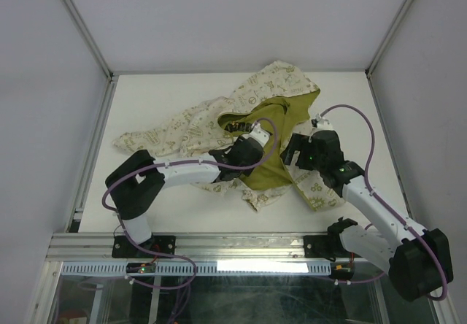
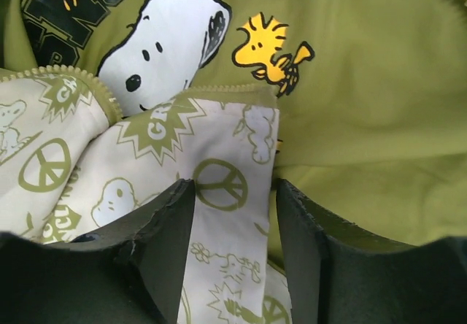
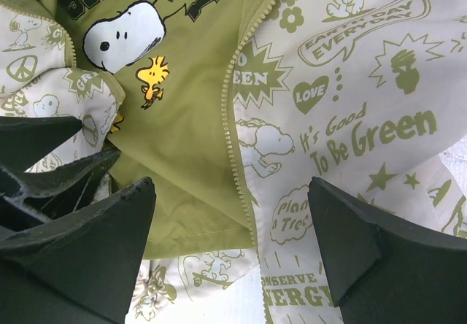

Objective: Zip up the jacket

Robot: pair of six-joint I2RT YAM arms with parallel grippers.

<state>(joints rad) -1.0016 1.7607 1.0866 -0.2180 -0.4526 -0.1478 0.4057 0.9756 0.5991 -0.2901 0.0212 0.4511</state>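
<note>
In the overhead view the left arm (image 1: 182, 171) reaches from the lower left toward the middle of the white bench (image 1: 160, 94). There the small cream fabric jacket with olive-green printed motifs and olive-green lining (image 1: 277, 83) lies open and rumpled, one sleeve trailing off to the left. The left pincer (image 1: 237, 127) sits at the jacket's centre, on the exposed green lining.

In the left wrist view the left pincer (image 2: 235, 193) has its two dark fingers (image 2: 168, 229) partly spread at the bottom of the frame. A cream front flap of the jacket (image 2: 226, 156) runs up through the gap between them. I cannot tell whether the fingertips press on the cloth. Above the flap are a row of pale green zipper teeth (image 2: 87, 79), a white cartoon dog print (image 2: 164, 39) and a small yellow bird print (image 2: 270, 47).

Further right in the overhead view, the right pincer (image 1: 295, 152) hangs beside the green lining. In the right wrist view the right pincer (image 3: 232, 189) is spread wide and grips nothing. One finger (image 3: 109, 244) is at lower left and the other at lower right. Between them a second line of zipper teeth (image 3: 232, 120) runs down the edge of the cream right panel (image 3: 350, 120).
</note>
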